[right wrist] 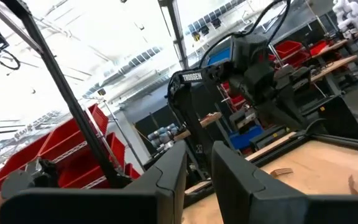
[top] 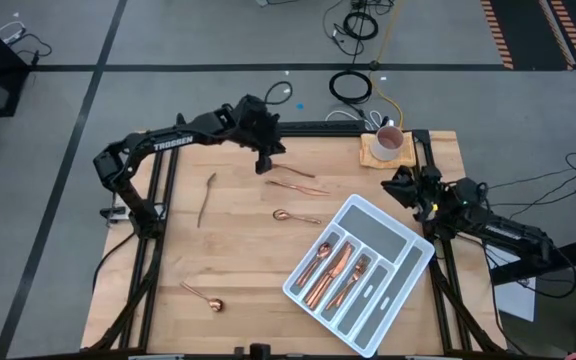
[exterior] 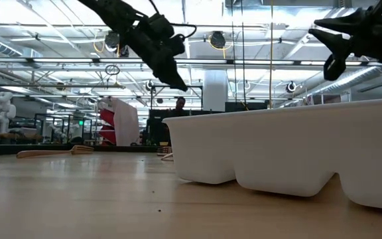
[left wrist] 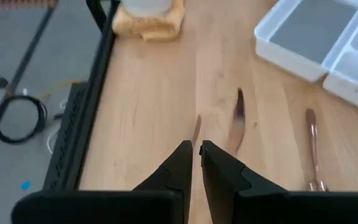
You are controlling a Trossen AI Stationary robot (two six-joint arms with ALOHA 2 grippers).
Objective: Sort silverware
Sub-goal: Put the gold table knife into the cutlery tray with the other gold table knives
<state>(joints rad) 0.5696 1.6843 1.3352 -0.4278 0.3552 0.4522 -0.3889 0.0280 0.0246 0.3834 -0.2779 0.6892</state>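
Fingers of my left gripper [left wrist: 196, 163] nearly shut, empty, poised over two copper pieces [top: 296, 182] near the table's far edge. Sorting underway: several pieces already in the tray [top: 408, 238]; spoon [top: 294, 215], fork [top: 206, 196], another spoon [top: 204, 296] still loose. Next: open, descend, pinch one. Right gripper [right wrist: 196, 163] narrowly parted, empty, waits beyond the tray.

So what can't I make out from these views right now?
- Copper cutlery sorted in the grey-white divided tray: high view, too small to tell forks from knives.
- Same tray's contents: low view, hidden by its wall.
- Pieces under the left end effector: left wrist view, blurred.
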